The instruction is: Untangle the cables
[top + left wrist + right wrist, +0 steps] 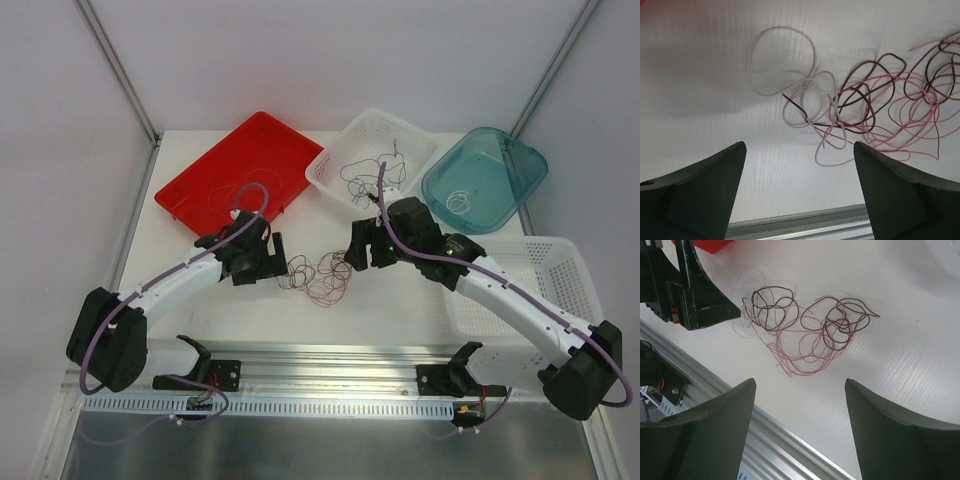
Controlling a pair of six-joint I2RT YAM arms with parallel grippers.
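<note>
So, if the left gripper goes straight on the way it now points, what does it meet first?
Probably the whitish cable: its nearest loop lies just ahead of the open left gripper, on the white table. Depth is unclear in the wrist view.

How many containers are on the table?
4: a flat red plastic tray back left, a white mesh basket back centre, a translucent teal tub back right, a second white mesh basket near right.

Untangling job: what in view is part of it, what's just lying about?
Job: tangled cables; left gripper; right gripper, both open.
Lying about: red tray; white basket; teal tub; larger white basket at right.
</note>
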